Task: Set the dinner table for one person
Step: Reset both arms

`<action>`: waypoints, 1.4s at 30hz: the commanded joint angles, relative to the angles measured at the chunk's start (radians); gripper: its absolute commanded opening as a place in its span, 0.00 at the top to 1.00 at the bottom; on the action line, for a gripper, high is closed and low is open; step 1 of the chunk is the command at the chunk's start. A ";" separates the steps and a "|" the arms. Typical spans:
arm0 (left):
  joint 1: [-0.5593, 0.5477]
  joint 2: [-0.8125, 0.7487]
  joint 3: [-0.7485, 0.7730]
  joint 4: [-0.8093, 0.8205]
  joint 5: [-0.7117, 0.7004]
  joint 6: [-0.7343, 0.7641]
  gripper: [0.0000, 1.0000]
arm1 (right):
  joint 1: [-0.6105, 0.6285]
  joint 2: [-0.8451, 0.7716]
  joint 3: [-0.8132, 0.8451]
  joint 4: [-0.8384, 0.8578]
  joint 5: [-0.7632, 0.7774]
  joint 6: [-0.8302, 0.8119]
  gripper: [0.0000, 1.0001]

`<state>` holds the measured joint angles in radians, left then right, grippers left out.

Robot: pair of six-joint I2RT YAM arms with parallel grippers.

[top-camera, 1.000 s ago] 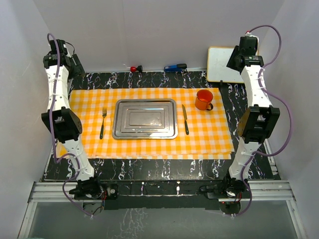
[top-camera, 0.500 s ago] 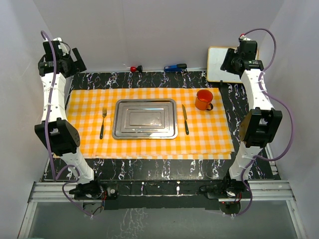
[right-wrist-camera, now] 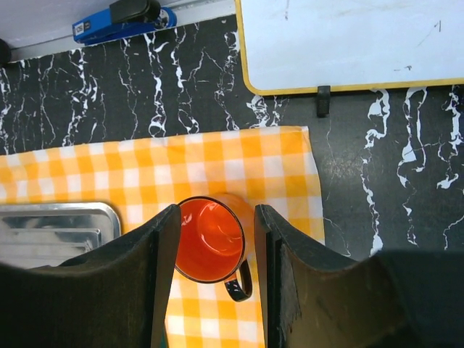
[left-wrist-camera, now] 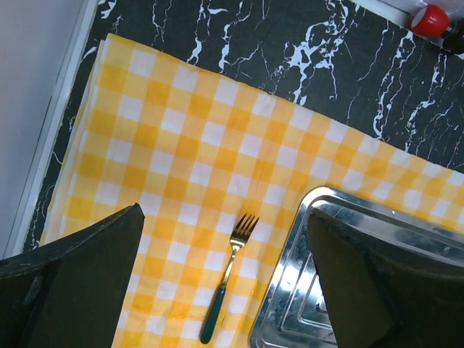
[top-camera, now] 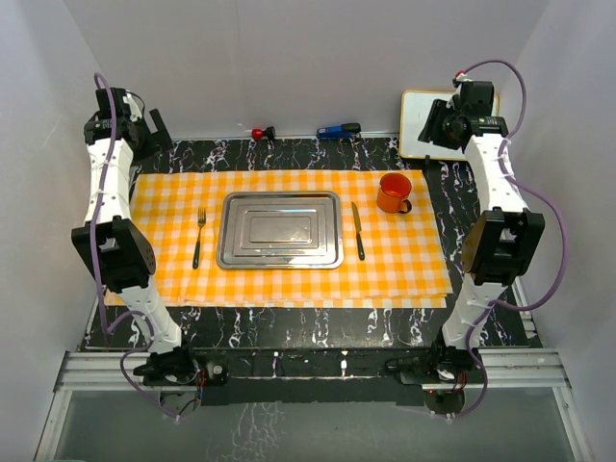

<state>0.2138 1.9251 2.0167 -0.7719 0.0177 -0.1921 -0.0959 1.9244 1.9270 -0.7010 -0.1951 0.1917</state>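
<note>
Both left tool (left-wrist-camera: 225, 214) and right tool (right-wrist-camera: 217, 212) gape; rectangular steel tray (top-camera: 280, 229) on checked cloth (top-camera: 404, 262).

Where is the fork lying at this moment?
In the top view the fork lies on the checked cloth, on the left side, just left of the steel tray and not touching it.

The table (left-wrist-camera: 254, 43) and tray (left-wrist-camera: 290, 290) run off the left wrist view's edges; the white board's (right-wrist-camera: 348, 43) far side is cut from the right's.
</note>
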 commanded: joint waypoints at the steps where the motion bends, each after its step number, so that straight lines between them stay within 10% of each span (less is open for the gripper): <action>1: 0.001 -0.009 0.027 -0.031 0.044 -0.004 0.02 | 0.002 -0.050 -0.005 0.015 0.019 -0.021 0.57; 5: 0.001 -0.024 -0.002 -0.012 0.035 -0.028 0.01 | 0.002 -0.035 0.019 -0.010 -0.044 -0.030 0.03; 35: 0.001 -0.226 -0.307 0.256 0.082 0.028 0.01 | 0.002 -0.121 -0.133 0.137 -0.018 -0.068 0.02; 42: 0.001 -0.449 -0.620 0.481 0.058 -0.043 0.01 | 0.003 -0.407 -0.508 0.379 0.068 -0.066 0.02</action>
<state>0.2138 1.6642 1.5349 -0.4503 0.0715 -0.1944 -0.0952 1.7412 1.5890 -0.5388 -0.1905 0.1394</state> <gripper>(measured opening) 0.985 0.983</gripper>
